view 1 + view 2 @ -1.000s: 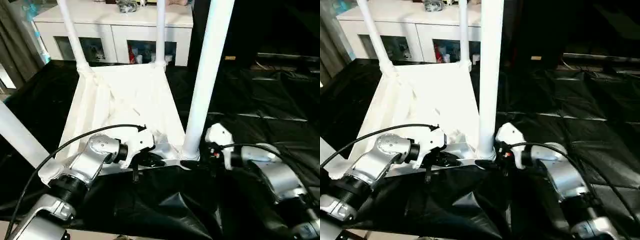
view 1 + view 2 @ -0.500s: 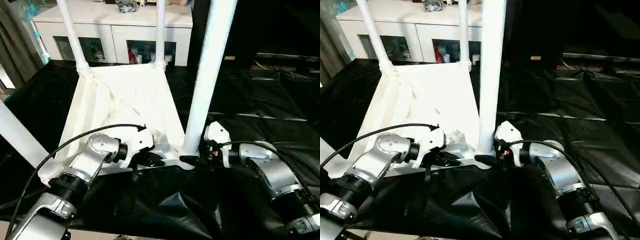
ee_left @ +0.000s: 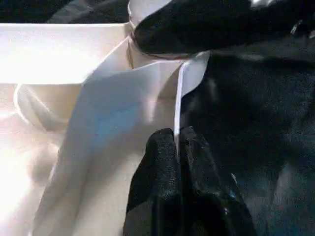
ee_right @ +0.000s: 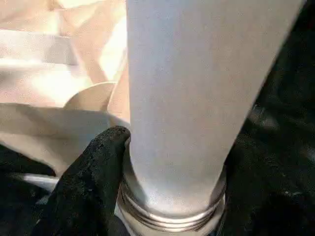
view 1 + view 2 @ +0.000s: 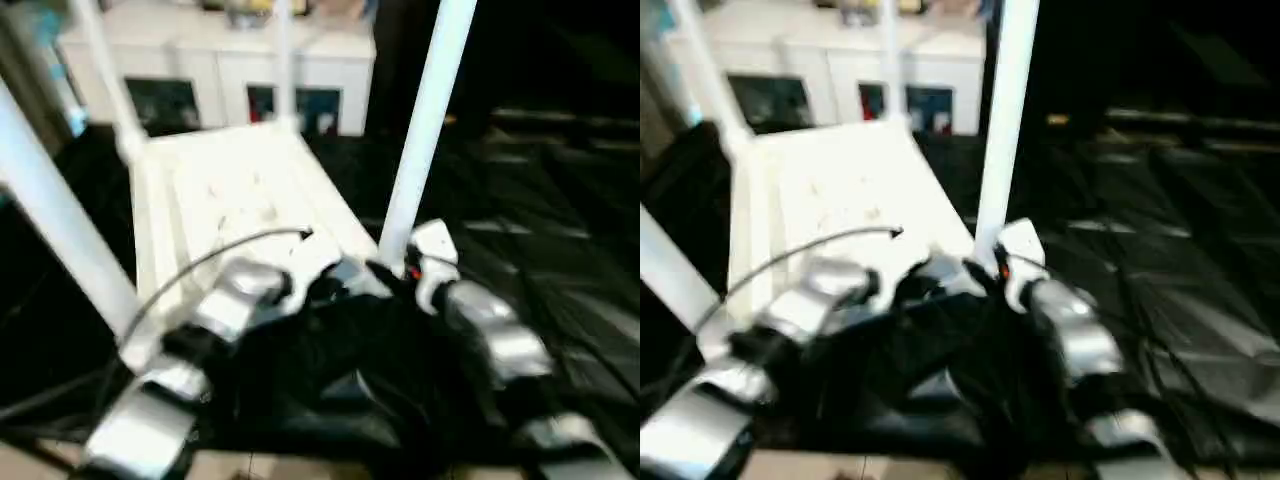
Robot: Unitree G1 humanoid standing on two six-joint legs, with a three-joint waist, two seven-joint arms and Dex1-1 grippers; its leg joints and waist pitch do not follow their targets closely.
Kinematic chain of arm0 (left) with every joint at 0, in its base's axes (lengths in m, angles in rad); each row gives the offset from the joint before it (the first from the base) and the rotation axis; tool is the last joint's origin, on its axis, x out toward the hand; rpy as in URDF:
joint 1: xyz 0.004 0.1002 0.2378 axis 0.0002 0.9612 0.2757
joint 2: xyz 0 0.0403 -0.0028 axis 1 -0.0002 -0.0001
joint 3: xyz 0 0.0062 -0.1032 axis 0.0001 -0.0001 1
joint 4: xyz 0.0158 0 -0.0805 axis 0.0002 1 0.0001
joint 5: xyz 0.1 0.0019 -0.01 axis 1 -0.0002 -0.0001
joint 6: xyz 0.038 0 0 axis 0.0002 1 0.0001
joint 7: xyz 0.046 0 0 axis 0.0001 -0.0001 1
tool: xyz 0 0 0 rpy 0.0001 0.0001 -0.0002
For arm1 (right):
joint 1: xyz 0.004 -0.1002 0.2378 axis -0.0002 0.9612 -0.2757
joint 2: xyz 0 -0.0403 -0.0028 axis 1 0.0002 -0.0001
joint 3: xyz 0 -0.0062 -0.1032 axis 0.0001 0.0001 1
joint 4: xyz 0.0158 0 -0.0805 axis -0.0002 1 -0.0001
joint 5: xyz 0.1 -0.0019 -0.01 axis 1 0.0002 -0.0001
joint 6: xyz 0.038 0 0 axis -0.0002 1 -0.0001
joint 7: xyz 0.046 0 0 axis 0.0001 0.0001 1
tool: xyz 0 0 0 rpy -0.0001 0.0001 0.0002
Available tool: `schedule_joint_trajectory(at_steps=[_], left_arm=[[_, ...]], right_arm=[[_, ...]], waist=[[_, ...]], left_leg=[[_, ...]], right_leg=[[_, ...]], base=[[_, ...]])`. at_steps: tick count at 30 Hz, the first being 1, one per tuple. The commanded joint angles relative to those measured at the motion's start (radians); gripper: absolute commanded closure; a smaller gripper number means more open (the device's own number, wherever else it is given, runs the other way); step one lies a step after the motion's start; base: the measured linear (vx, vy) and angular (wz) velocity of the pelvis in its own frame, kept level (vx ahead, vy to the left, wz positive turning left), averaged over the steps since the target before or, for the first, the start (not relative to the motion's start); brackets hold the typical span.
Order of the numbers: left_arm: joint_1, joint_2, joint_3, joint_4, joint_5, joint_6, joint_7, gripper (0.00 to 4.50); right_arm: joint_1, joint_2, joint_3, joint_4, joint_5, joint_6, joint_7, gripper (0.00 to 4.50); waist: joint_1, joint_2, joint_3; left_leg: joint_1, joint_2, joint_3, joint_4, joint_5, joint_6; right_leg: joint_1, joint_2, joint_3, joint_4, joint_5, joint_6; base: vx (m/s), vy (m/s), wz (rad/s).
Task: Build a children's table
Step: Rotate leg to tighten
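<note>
The children's table [image 5: 240, 190] lies upside down on black sheeting, its white legs pointing up. My left gripper [image 3: 178, 135] is shut on the thin near rim of the table top, close to the near right corner socket. My right gripper [image 4: 174, 147] is closed around the base of the near right leg [image 5: 420, 140], just above its threaded collar. One black finger [image 4: 93, 167] presses the leg on one side, and the other finger sits dark on the far side. In the head views both grippers meet at that corner [image 5: 380, 275].
A white cabinet [image 5: 220, 60] with glass doors stands behind the table. Black sheeting [image 5: 540, 200] covers the floor to the right and in front. Another leg [image 5: 55, 210] rises at the near left, and two thinner-looking ones [image 5: 283, 60] stand at the far corners.
My right gripper has moved in to the near right leg's base and closed around it. The left gripper has kept its hold on the rim. The head camera has shifted.
</note>
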Motion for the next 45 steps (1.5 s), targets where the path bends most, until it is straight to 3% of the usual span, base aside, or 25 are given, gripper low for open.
schedule_joint_trajectory(at_steps=[1, 2, 3, 4, 5, 6, 8, 10, 12, 13, 15, 16, 18, 22, 25, 28, 30, 32, 35, 42, 45], left_arm=[[-0.028, -0.037, 0.031, 0.024, -0.008, -0.027, 0.095, 4.5], [-0.032, -0.043, 0.028, 0.034, -0.006, -0.03, 0.089, 4.5], [-0.035, -0.044, 0.018, 0.045, 0.001, -0.042, 0.067, 4.5], [-0.033, -0.041, 0.012, 0.047, 0.004, -0.046, 0.047, 4.5], [-0.03, -0.036, 0.009, 0.043, 0.004, -0.044, 0.035, 4.5], [-0.027, -0.03, 0.006, 0.042, 0.005, -0.054, 0.021, 4.5], [-0.018, -0.009, 0.001, 0.034, 0.005, -0.073, -0.039, 4.5], [-0.012, 0.007, -0.004, 0.026, 0.006, -0.097, -0.083, 4.5], [0.0, 0.031, -0.01, 0.006, 0.002, -0.123, -0.142, 4.5], [0.02, 0.065, -0.012, -0.024, -0.015, -0.148, -0.237, 4.5], [0.03, 0.079, -0.014, -0.039, -0.024, -0.165, -0.274, 4.5], [0.05, 0.11, -0.022, -0.075, -0.042, -0.197, -0.357, 4.5], [0.058, 0.123, -0.025, -0.089, -0.049, -0.207, -0.39, 4.5], [0.088, 0.164, -0.02, -0.164, -0.104, -0.184, -0.542, 4.5], [0.093, 0.185, -0.022, -0.18, -0.101, -0.192, -0.58, 4.5], [0.094, 0.2, -0.019, -0.186, -0.102, -0.197, -0.607, 4.5], [0.095, 0.202, -0.017, -0.189, -0.103, -0.195, -0.611, 4.5], [0.097, 0.203, -0.012, -0.195, -0.101, -0.19, -0.614, 4.5], [0.098, 0.202, -0.006, -0.197, -0.098, -0.187, -0.615, 4.5], [0.098, 0.197, -0.001, -0.181, -0.096, -0.195, -0.598, 4.5], [0.069, 0.16, 0.013, -0.117, -0.057, -0.177, -0.459, 4.5]], right_arm=[[0.015, 0.065, 0.087, 0.047, -0.023, 0.002, 0.045, 1.29], [0.01, 0.069, 0.081, 0.048, -0.019, -0.009, 0.052, 1.29], [0.006, 0.061, 0.071, 0.033, 0.0, -0.019, 0.095, 1.16], [0.006, 0.047, 0.065, 0.02, 0.01, -0.029, 0.127, 1.09], [0.007, 0.033, 0.065, 0.009, 0.013, -0.037, 0.147, 0.98], [0.009, 0.019, 0.065, -0.002, 0.015, -0.047, 0.168, 0.98], [0.019, -0.024, 0.06, -0.044, 0.033, -0.058, 0.241, 0.77], [0.026, -0.059, 0.06, -0.069, 0.044, -0.059, 0.294, 0.77], [0.041, -0.109, 0.066, -0.106, 0.059, -0.052, 0.375, 0.77], [0.066, -0.172, 0.07, -0.158, 0.078, -0.041, 0.482, 0.77], [0.078, -0.196, 0.071, -0.181, 0.09, -0.032, 0.524, 0.77], [0.099, -0.24, 0.073, -0.222, 0.112, -0.012, 0.601, 0.77], [0.107, -0.257, 0.074, -0.236, 0.12, -0.004, 0.632, 0.77], [0.124, -0.309, 0.093, -0.274, 0.139, 0.022, 0.729, 0.77], [0.128, -0.328, 0.116, -0.283, 0.126, 0.017, 0.759, 0.77], [0.123, -0.322, 0.109, -0.284, 0.133, 0.033, 0.769, 0.77], [0.121, -0.32, 0.108, -0.283, 0.134, 0.037, 0.771, 1.09], [0.117, -0.314, 0.111, -0.28, 0.138, 0.044, 0.773, 1.09], [0.114, -0.307, 0.121, -0.272, 0.136, 0.045, 0.773, 1.52], [0.114, -0.3, 0.127, -0.269, 0.125, 0.042, 0.771, 1.78], [0.116, -0.26, 0.089, -0.234, 0.127, 0.066, 0.679, 1.78]], waist=[[0.01, -0.024, -0.051], [0.022, -0.017, -0.057], [0.036, -0.006, -0.051], [0.014, 0.008, -0.069], [0.01, 0.017, -0.068], [0.006, 0.03, -0.074], [0.001, 0.02, -0.068], [-0.005, 0.019, -0.064], [-0.008, 0.015, -0.063], [-0.007, 0.013, -0.065], [-0.008, 0.014, -0.069], [-0.007, 0.014, -0.07], [-0.006, 0.015, -0.072], [0.003, 0.018, -0.074], [0.01, 0.017, -0.071], [0.016, 0.016, -0.067], [0.016, 0.017, -0.067], [0.015, 0.016, -0.067], [0.016, 0.014, -0.067], [0.014, 0.013, -0.066], [0.012, 0.01, -0.064]], left_leg=[[0.122, 0.015, -0.07, 0.105, -0.391, -0.058], [-0.035, -0.005, -0.127, 0.083, -0.099, 0.027], [-0.053, 0.009, -0.129, 0.035, -0.061, 0.017], [0.022, 0.04, -0.114, -0.018, -0.062, 0.024], [0.019, 0.035, -0.109, -0.02, -0.097, 0.03], [0.006, 0.03, -0.105, -0.025, -0.122, 0.044], [0.003, 0.027, -0.099, -0.032, -0.206, 0.067], [0.004, 0.028, -0.097, -0.04, -0.272, 0.063], [0.003, 0.029, -0.096, -0.042, -0.287, 0.059], [0.003, 0.031, -0.095, -0.041, -0.266, 0.069], [0.001, 0.03, -0.092, -0.037, -0.233, 0.09], [-0.001, 0.032, -0.091, -0.035, -0.18, 0.115], [0.0, 0.033, -0.088, -0.032, -0.149, 0.142], [0.003, 0.039, -0.082, -0.028, -0.11, 0.163], [0.004, 0.04, -0.08, -0.03, -0.122, 0.159], [0.007, 0.042, -0.078, -0.036, -0.169, 0.121], [0.006, 0.042, -0.079, -0.038, -0.174, 0.109], [0.005, 0.041, -0.079, -0.038, -0.17, 0.106], [0.004, 0.04, -0.078, -0.037, -0.161, 0.106], [0.004, 0.04, -0.078, -0.038, -0.161, 0.103], [0.004, 0.039, -0.078, -0.039, -0.174, 0.097]], right_leg=[[-0.104, -0.158, 0.063, -0.251, -0.887, -0.066], [0.036, -0.155, 0.109, -0.195, -0.803, -0.098], [0.057, -0.128, 0.077, -0.178, -0.671, -0.106], [-0.009, -0.009, 0.036, -0.117, -0.091, -0.19], [-0.003, -0.008, 0.038, -0.108, -0.007, -0.233], [0.019, -0.013, 0.038, -0.105, 0.078, -0.282], [0.025, -0.017, 0.038, -0.122, 0.041, -0.29], [0.023, -0.022, 0.039, -0.139, -0.073, -0.273], [0.026, -0.023, 0.041, -0.145, -0.116, -0.257], [0.028, -0.025, 0.042, -0.145, -0.089, -0.258], [0.027, -0.025, 0.043, -0.14, -0.041, -0.268], [0.028, -0.025, 0.043, -0.134, 0.04, -0.286], [0.028, -0.025, 0.042, -0.127, 0.105, -0.307], [0.021, -0.024, 0.04, -0.12, 0.152, -0.345], [0.018, -0.025, 0.039, -0.121, 0.118, -0.342], [0.015, -0.026, 0.043, -0.127, 0.042, -0.327], [0.015, -0.027, 0.043, -0.127, 0.041, -0.322], [0.016, -0.028, 0.043, -0.127, 0.05, -0.319], [0.017, -0.028, 0.043, -0.127, 0.057, -0.316], [0.016, -0.028, 0.044, -0.128, 0.045, -0.31], [0.015, -0.029, 0.045, -0.132, 0.018, -0.305]], base=[[0.089, -0.08, -0.27], [0.089, -0.08, -0.27], [0.09, 0.034, -0.26], [0.0, 0.0, 0.0], [0.0, 0.0, 0.0], [0.0, 0.0, 0.0], [0.0, 0.0, 0.0], [0.0, 0.0, 0.0], [0.0, 0.0, 0.0], [0.0, 0.0, 0.0], [0.0, 0.0, 0.0], [0.0, 0.0, 0.0], [0.0, 0.0, 0.0], [0.0, 0.0, 0.0], [0.0, 0.0, 0.0], [0.0, 0.0, 0.0], [0.0, 0.0, 0.0], [0.0, 0.0, 0.0], [0.0, 0.0, 0.0], [0.0, 0.0, 0.0], [0.0, 0.0, 0.0]])
